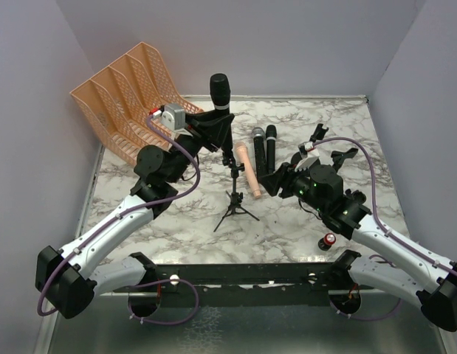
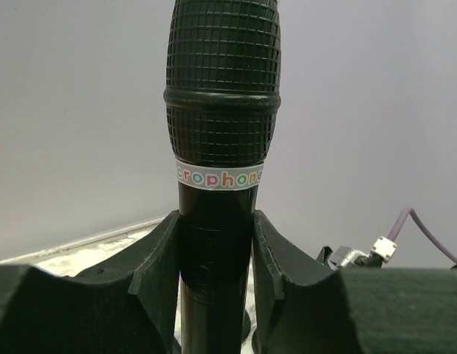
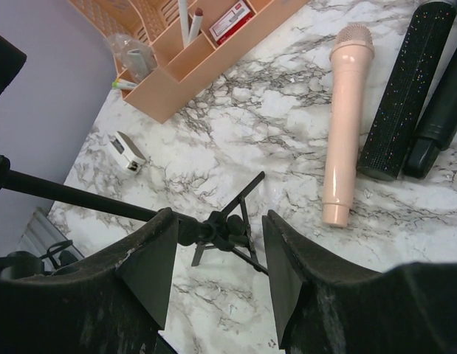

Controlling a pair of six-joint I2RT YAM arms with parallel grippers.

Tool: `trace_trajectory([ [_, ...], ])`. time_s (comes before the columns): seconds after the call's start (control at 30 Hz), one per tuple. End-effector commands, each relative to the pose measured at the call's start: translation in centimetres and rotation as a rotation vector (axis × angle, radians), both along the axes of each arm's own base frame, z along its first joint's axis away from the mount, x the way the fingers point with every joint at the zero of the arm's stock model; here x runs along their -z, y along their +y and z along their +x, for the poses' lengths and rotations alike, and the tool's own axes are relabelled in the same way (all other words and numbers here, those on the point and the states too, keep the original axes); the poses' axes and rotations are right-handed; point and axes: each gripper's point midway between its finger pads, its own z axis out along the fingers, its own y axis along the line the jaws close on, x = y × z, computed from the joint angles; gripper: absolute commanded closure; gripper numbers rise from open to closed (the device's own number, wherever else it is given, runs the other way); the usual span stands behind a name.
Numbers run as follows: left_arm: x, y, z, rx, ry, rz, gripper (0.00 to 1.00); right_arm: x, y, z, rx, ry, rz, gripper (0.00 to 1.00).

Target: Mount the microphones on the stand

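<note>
My left gripper [image 1: 215,127] is shut on a black microphone [image 1: 220,90] with a white lettered band and holds it upright, head up, over the top of the black tripod stand [image 1: 235,193]. In the left wrist view the fingers [image 2: 156,258] clamp its body below the head [image 2: 222,88]. Whether its lower end sits in the stand's clip is hidden. My right gripper [image 1: 276,180] is open just right of the stand pole; the tripod hub [image 3: 227,228] shows between its fingertips. A peach-pink microphone [image 1: 248,171], one with a silver mesh head [image 1: 258,151] and a black one [image 1: 271,147] lie side by side on the table.
A peach desk organizer [image 1: 132,88] stands at the back left. A small red-topped battery [image 1: 328,240] lies near the front right. A small white object [image 3: 127,151] lies on the marble left of the stand. Purple-grey walls enclose the table.
</note>
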Motion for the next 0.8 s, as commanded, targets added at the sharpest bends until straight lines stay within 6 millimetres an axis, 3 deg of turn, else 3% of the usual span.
trace_trajectory([
  [0.0,0.8,-1.3,-0.9,0.077,-0.030,0.043,1.00,-0.7,-0.2,0.6,0.022,-0.031,0.000,0.46],
  [0.23,2.7,-1.9,-1.2,0.114,-0.005,0.072,1.00,-0.5,-0.2,0.6,0.024,-0.026,0.002,0.46],
  [0.77,9.8,-2.0,-1.0,0.118,0.122,0.142,1.00,-0.1,0.1,0.7,0.019,-0.019,-0.001,0.46],
])
